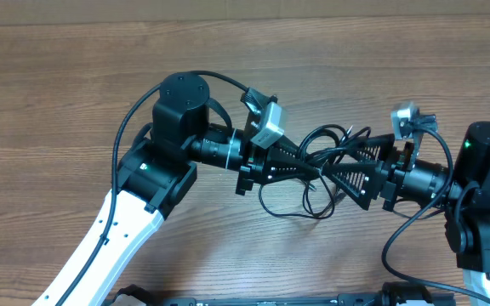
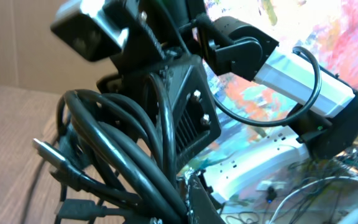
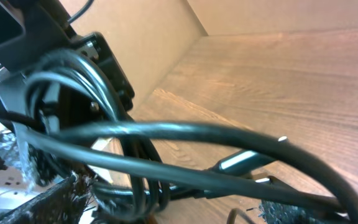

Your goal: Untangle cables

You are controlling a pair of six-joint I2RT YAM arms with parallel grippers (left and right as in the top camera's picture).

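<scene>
Counter (image 1: 228, 76): one, wood-grain, with the cable bunch held up above it.
Arms: two. Left arm (image 1: 181, 110) reaches in from the left, right arm (image 1: 483, 170) from the right; they meet tip to tip at centre.
Hands: two. Left hand (image 1: 313, 170) is closed, clamped on the cable bunch. Right hand (image 1: 344, 172) is spread wide, with strands passing between its fingers and none pinched.
Cables (image 1: 323, 151): one tangled black bunch at the centre, between the two hands. Loops spill toward the near and far sides. The strands overlap, so their number cannot be told.
Plugs: one silver-tipped plug (image 2: 47, 152) shows in the left wrist view, and one (image 3: 241, 160) in the right wrist view.
</scene>
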